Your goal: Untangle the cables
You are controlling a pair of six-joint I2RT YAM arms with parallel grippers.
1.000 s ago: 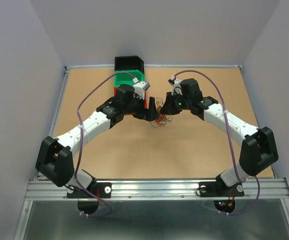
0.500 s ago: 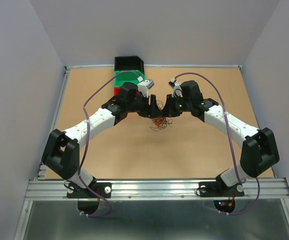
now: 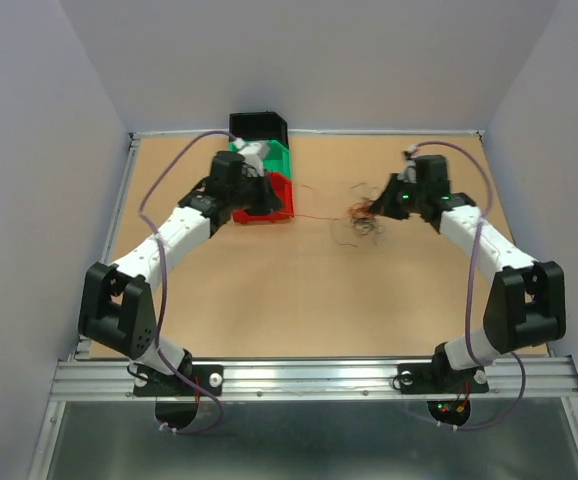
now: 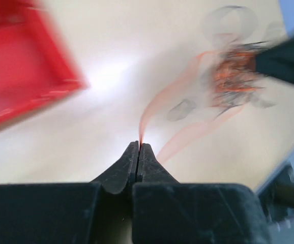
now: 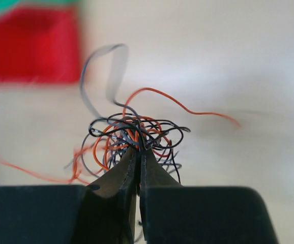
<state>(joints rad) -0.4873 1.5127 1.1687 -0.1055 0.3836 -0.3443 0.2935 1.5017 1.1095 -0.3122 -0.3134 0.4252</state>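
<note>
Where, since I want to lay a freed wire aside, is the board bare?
Bare: the near half of the brown board, between the white left arm and right arm, nearer than the stretched orange-red wire; the far-right corner. Crowded: the black plastic bin, green bin and red bin far left, and the wispy wire clump centre right.

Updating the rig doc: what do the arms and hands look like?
Left arm and right arm: white links, chunky black joints, a purple cable looped along each. Left hand and right hand: two matte-black tapered fingers. Green light near the right wrist.
</note>
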